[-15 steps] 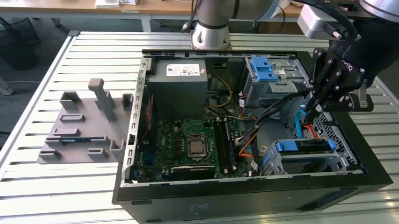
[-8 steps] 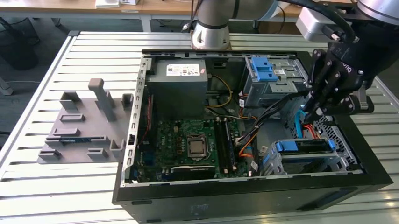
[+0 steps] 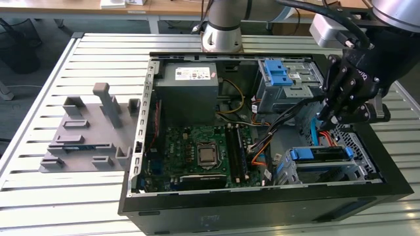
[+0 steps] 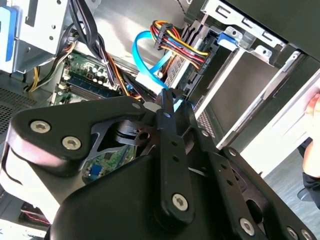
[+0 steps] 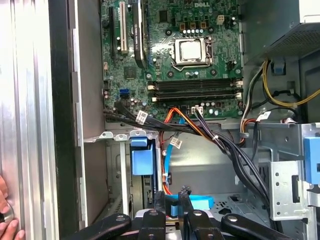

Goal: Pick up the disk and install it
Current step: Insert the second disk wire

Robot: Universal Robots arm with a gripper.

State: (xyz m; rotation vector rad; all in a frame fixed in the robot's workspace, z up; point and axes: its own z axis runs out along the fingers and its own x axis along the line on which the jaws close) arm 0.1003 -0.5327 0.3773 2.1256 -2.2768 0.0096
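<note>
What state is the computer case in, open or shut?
Open. The computer case has no side panel on it; the motherboard lies exposed in the exterior view.

Cables (image 3: 288,120) crowd the drive cage (image 3: 328,164); motherboard (image 3: 203,152) side open

Bench (image 3: 39,196): ribbed metal slats, pale, satin sheen. Computer case (image 3: 262,209): matt black outer panel; bare grey sheet-metal interior. Motherboard (image 3: 196,147): green circuit board, glossy. Gripper (image 3: 338,118): matt black body, bright steel screw heads. Fixture block (image 3: 92,137): dull grey plastic. Drive latches (image 3: 276,73): smooth blue plastic. Cables (image 4: 175,42): glossy coloured insulation.
</note>
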